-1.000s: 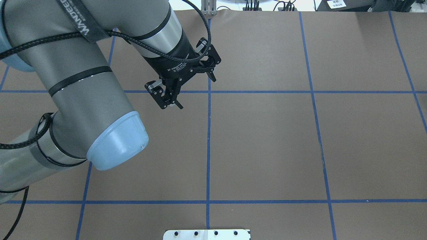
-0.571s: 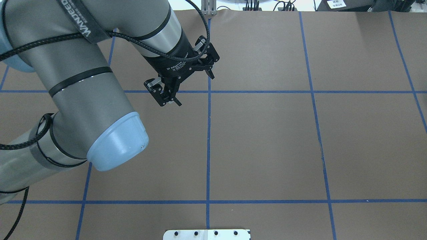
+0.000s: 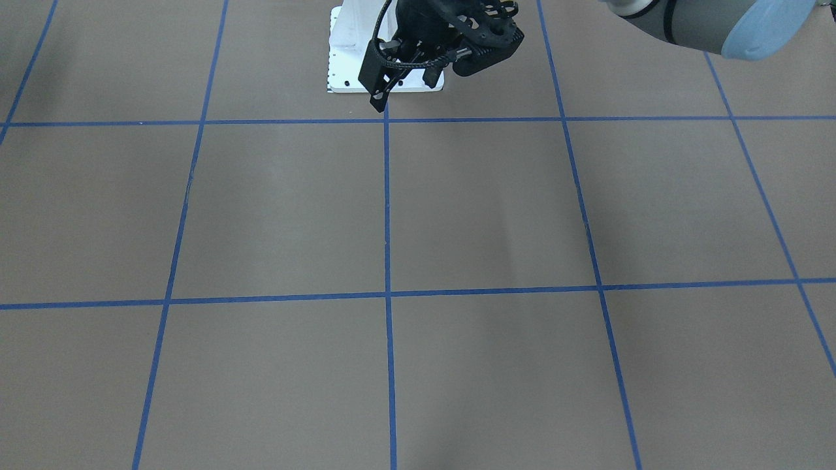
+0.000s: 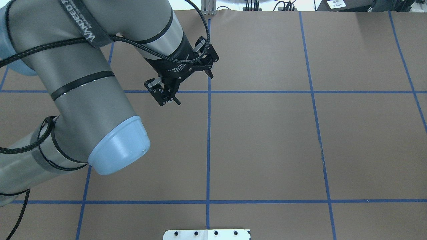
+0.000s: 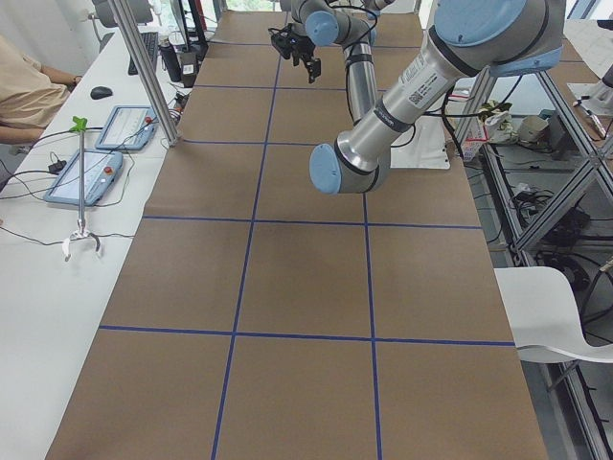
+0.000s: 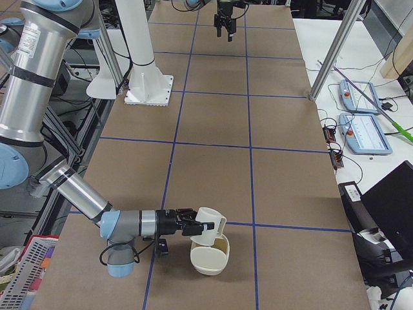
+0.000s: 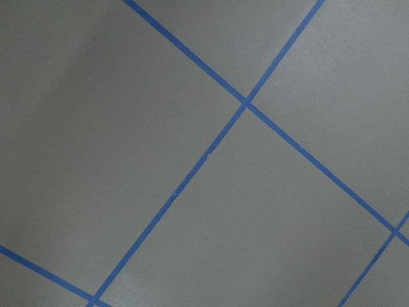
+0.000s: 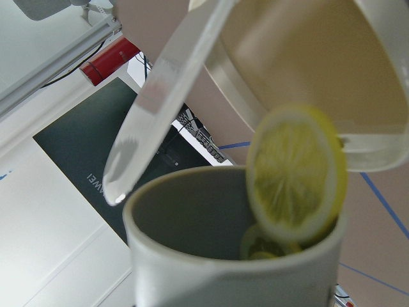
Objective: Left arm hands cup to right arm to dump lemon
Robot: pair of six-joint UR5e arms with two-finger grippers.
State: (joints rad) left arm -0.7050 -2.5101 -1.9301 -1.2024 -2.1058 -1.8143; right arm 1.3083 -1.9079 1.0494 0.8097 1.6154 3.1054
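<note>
The white cup (image 6: 208, 226) lies tipped on its side above a cream bowl (image 6: 210, 261) near the table's right end. My right gripper (image 6: 193, 227) is closed on the cup. In the right wrist view the cup (image 8: 211, 256) fills the foreground. A lemon (image 8: 297, 173) slice stands at its mouth, with a second piece (image 8: 265, 246) under it, facing the bowl (image 8: 307, 64). My left gripper (image 4: 194, 89) hangs open and empty over the far middle of the table, also seen from the front (image 3: 405, 91).
The robot's white base plate (image 4: 206, 234) sits at the near table edge. A red basket (image 6: 29, 274) lies beside the right arm's base. A side bench holds tablets (image 5: 81, 177), and a person's arm (image 5: 29, 81) rests there. A black screen (image 6: 387, 206) stands by the right end.
My left gripper has hardly moved, still open and empty. The left elbow has shifted slightly.
</note>
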